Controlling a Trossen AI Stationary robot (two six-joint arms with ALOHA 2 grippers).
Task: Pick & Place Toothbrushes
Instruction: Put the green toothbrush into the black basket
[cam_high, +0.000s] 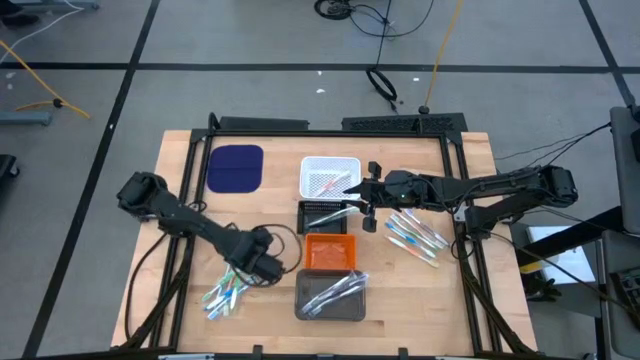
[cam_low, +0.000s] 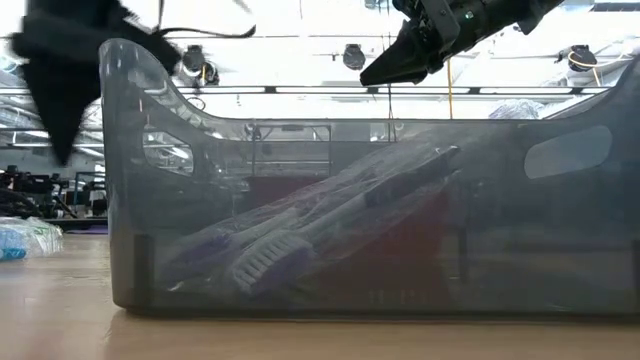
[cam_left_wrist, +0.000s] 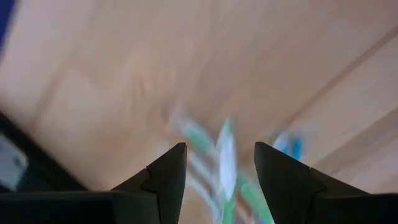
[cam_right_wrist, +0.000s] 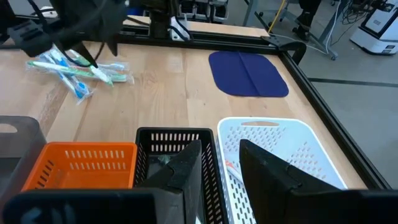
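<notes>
High view: left gripper (cam_high: 243, 277), jaws wide, hovers over loose toothbrushes (cam_high: 224, 296) beside grey tray (cam_high: 332, 296); next, descend and close. Right gripper (cam_high: 352, 208), jaws narrow and apparently empty, waits over black tray (cam_high: 325, 217).

Loose toothbrushes left of trays (cam_high: 329, 252), seemingly.

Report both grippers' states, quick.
Left gripper: open, empty, above the toothbrushes on the table's left.
Right gripper: part open, nothing visibly held, over the black tray and white tray.
</notes>
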